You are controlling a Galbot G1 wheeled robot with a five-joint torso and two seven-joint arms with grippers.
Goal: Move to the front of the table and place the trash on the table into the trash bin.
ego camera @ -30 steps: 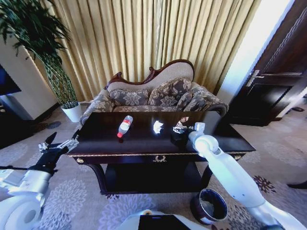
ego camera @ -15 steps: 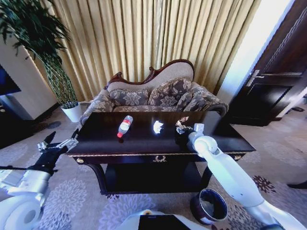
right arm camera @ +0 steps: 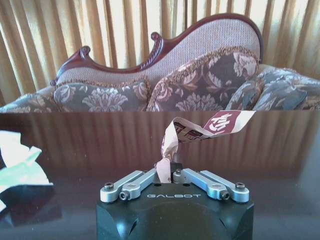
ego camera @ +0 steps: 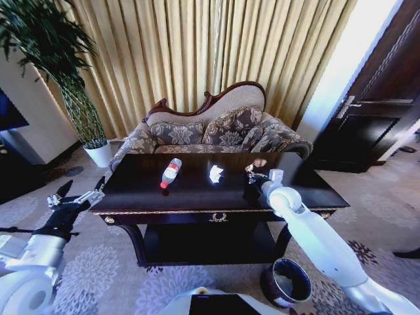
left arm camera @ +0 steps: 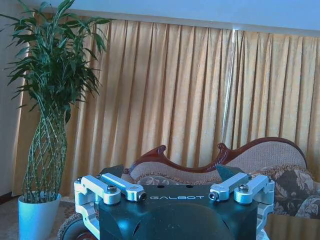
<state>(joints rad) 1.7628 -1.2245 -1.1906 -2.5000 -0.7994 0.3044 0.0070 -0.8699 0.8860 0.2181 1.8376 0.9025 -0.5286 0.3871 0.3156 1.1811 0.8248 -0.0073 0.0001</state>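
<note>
Right gripper fingers pinch beige wrapper – print illegible; left gripper fingers spread, "GALBOT".

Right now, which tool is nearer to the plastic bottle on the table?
Right. The right tool is over the table, shut on a wrapper, right of the bottle. The left tool hangs off the table's left end.

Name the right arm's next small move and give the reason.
Probably swing the right gripper back toward the trash bin. Its fingers are pinched on the crumpled wrapper, which is lifted off the table, and the bin stands on the floor near the robot's right side. The left gripper waits beside the table.
</note>
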